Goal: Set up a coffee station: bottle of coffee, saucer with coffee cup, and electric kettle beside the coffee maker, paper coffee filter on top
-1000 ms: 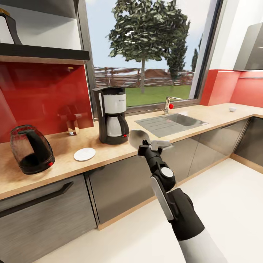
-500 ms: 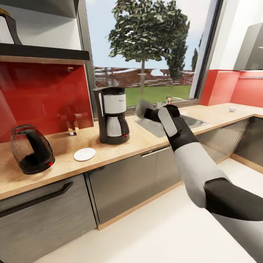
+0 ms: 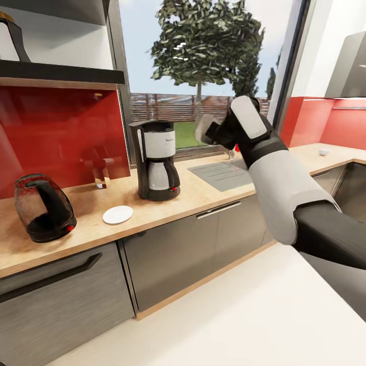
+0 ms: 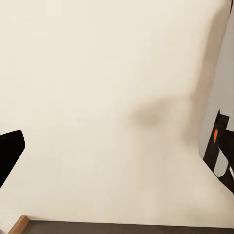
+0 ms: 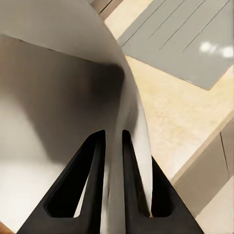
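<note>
Filter held aloft
Right gripper [image 3: 212,133] pinches the thin white paper coffee filter [image 3: 204,128], upper centre, right of the tall black coffee maker [image 3: 154,159].

head: faces countertop [image 3: 203,195] | right wrist: close above it [image 5: 180,105] | left wrist: floor [image 4: 97,97]

A red backsplash [image 3: 61,132], a window [image 3: 203,71] and grey cabinet fronts [image 3: 178,254] are in view.
</note>
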Controlling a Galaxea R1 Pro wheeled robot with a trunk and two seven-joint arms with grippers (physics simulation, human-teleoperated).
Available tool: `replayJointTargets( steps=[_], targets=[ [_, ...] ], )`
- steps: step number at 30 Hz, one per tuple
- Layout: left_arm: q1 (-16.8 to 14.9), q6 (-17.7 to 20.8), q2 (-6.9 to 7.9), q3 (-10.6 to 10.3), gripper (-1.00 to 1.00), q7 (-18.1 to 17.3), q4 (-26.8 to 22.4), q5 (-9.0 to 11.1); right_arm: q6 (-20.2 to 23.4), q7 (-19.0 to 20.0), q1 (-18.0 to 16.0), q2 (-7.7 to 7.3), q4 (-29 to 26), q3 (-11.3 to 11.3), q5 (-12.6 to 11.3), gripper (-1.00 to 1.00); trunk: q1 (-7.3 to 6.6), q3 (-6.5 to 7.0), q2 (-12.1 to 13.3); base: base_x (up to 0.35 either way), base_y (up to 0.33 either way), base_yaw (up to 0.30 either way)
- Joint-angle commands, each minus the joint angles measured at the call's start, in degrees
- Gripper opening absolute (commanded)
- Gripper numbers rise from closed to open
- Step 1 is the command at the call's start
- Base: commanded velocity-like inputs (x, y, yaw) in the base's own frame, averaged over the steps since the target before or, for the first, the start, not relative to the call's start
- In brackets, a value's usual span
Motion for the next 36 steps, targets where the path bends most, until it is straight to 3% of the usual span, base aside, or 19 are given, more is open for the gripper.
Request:
replayJointTargets(
  steps=[1, 4, 7, 10, 36],
  targets=[
    [0.0, 0.2, 0.03, 0.0, 1.0, 0.1, 0.0, 0.1, 0.1, -1.9, -0.1, 0.0, -0.9, 0.1, -2.2, -1.0, 0.0, -0.06, 0.0, 0.0, 0.0, 0.0],
    [0.0, 0.3, -0.21, 0.1, 1.0, 0.0, -0.1, 0.1, 0.1, -6.7, -0.2, 0.0, -3.9, 0.1, -6.3, -1.0, 0.0, -0.06, 0.0, 0.0, 0.0, 0.0],
    [0.0, 0.5, -0.41, 0.4, 1.0, 0.0, -0.1, 0.1, 0.1, -11.0, -0.2, 0.0, -5.1, 0.1, -8.2, -1.0, 0.0, -0.06, 0.0, 0.0, 0.0, 0.0],
    [0.0, 0.5, -0.5, 0.6, 1.0, 0.1, -0.2, 0.2, 0.1, -12.3, -0.2, 0.0, -5.4, 0.1, -9.5, -1.0, 0.0, -0.06, 0.0, 0.0, 0.0, 0.0],
    [-0.3, 0.5, -0.72, 0.9, 1.0, 0.2, -0.8, 1.0, 0.1, -12.6, 0.2, 0.0, -5.7, 0.4, -10.1, -1.0, -5.71, 4.61, 10.4, 0.0, 0.0, 0.0]
  ],
)
